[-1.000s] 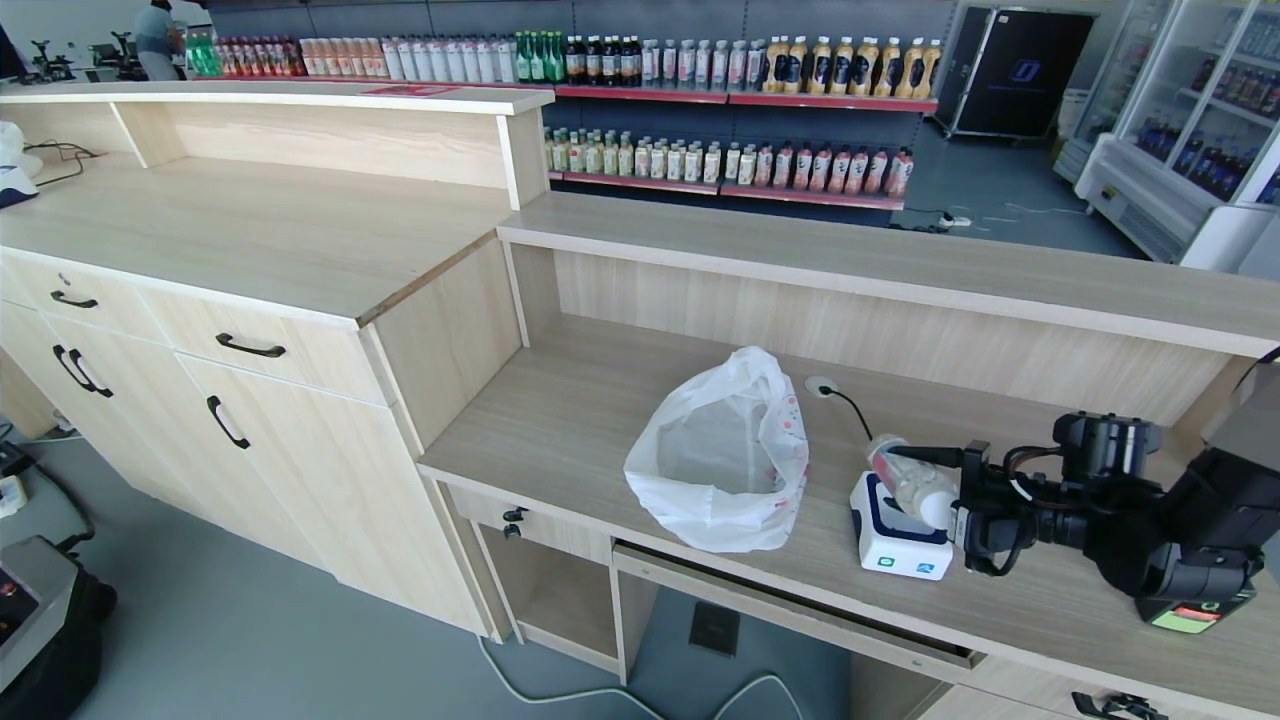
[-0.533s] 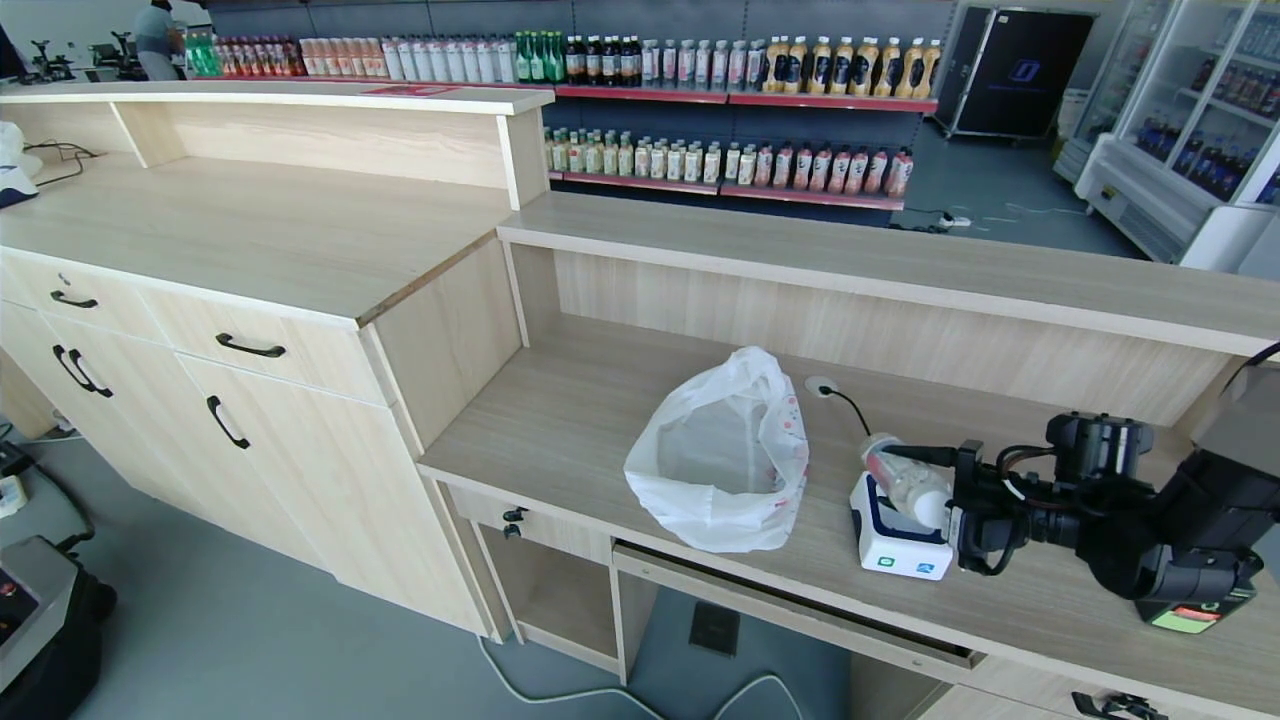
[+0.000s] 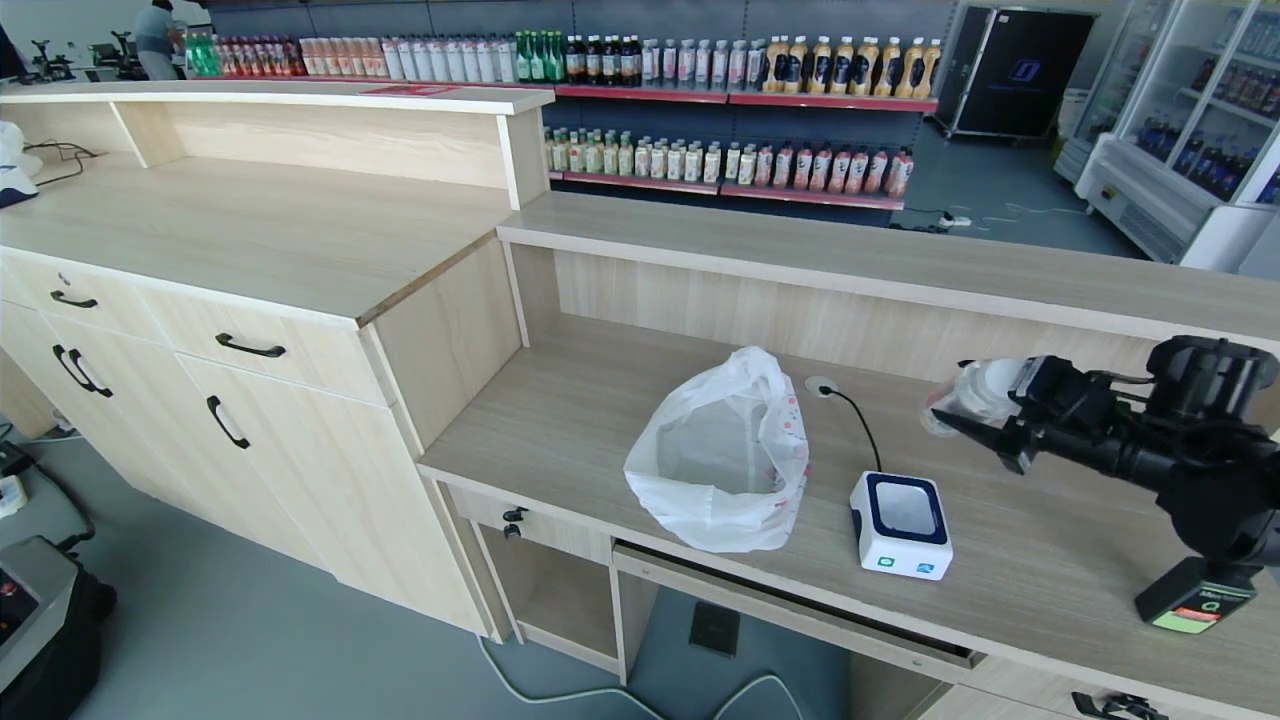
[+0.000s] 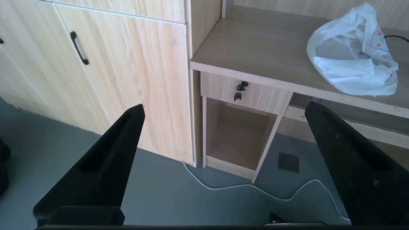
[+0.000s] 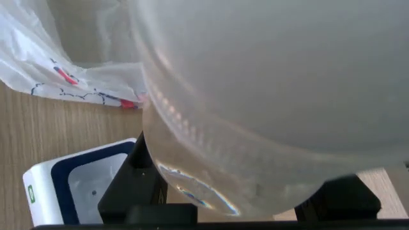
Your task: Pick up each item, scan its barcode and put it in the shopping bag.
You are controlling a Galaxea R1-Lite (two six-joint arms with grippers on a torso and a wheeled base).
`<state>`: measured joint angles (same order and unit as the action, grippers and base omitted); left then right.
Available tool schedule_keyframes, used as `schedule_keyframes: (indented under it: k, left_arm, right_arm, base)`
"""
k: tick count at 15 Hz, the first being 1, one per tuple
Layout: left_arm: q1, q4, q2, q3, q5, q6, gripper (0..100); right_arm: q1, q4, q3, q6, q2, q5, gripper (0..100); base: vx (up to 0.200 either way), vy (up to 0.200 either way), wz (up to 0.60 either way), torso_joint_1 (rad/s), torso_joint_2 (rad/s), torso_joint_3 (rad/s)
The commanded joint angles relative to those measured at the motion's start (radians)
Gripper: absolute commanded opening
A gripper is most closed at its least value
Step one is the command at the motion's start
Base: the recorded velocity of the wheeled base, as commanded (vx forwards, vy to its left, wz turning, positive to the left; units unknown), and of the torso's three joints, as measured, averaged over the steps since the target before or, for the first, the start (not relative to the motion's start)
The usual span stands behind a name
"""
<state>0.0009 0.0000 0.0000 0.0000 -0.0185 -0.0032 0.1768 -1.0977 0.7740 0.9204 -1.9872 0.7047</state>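
My right gripper (image 3: 962, 405) is shut on a clear plastic bottle (image 3: 983, 386) and holds it lying sideways in the air, above the counter and to the right of the scanner. In the right wrist view the bottle (image 5: 255, 96) is very close, with the scanner (image 5: 77, 188) at the lower left and the bag (image 5: 64, 57) at the upper left. The white scanner (image 3: 900, 525) with a dark blue window sits near the counter's front edge. Left of it the white plastic shopping bag (image 3: 725, 455) stands with its mouth open. My left gripper (image 4: 223, 172) hangs open over the floor, left of the counter's drawer (image 4: 246, 96).
A black cable (image 3: 858, 420) runs from the scanner to a grommet (image 3: 822, 385) behind the bag. A raised shelf (image 3: 880, 260) walls the back of the low counter (image 3: 560, 420). A taller cabinet counter (image 3: 250, 230) stands to the left.
My right gripper has lifted the bottle off the scanner, up and back to the right. The scanner's window is now uncovered. The bag has not moved.
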Motion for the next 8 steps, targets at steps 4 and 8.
schedule_keyframes:
  k: [4,8]
  left_arm:
    - [0.001,0.0,0.002,0.0,0.0,0.0,100]
    - [0.001,0.0,0.002,0.0,0.0,0.0,100]
  right_arm:
    - [0.102,0.004,-0.128,-0.295,0.214,-0.406,0]
    - [0.145,0.005,-0.208,-0.333,0.262,-0.41,0]
  base:
    - [0.0,0.0,0.0,0.0,0.0,0.0]
    - [0.0,0.0,0.0,0.0,0.0,0.0]
